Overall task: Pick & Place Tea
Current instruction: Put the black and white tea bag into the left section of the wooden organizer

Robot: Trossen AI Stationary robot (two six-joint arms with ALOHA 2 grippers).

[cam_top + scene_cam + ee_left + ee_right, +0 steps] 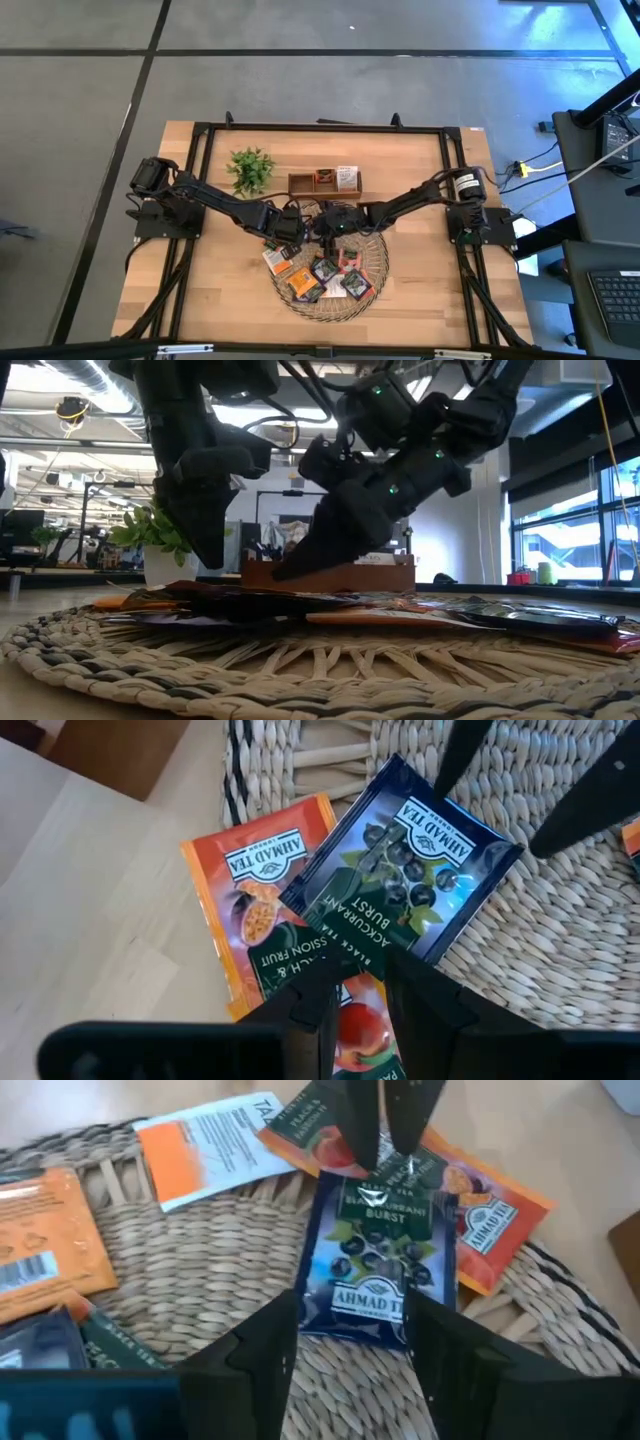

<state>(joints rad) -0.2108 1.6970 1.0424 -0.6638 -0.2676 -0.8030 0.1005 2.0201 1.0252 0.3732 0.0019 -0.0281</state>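
Several small tea sachets lie on the round woven tray (378, 262). Among them is a dark blue blackcurrant sachet (415, 870) (375, 1260), lying over orange ones (262, 870). My left gripper (360, 975) (283, 238) is over the tray's left part, part open over the blue sachet's edge. My right gripper (350, 1330) (328, 228) comes in from the right and is open. Its fingers (262, 1350) stand on either side of the same sachet's opposite end. My left gripper has its two fingers apart over the blue sachet at the middle of one short edge (366, 952), coming from above and pointing down. That same edge (385, 1175) also shows in the right wrist view. The sachet lies flat over the orange sachets and the tray weave.
A brown wooden compartment box (322, 181) stands just beyond the tray, with a small green plant (250, 168) to its left. More sachets (325, 275) cover the tray's middle and near part. A black frame borders the tabletop. Bare wood lies left and right of the tray.
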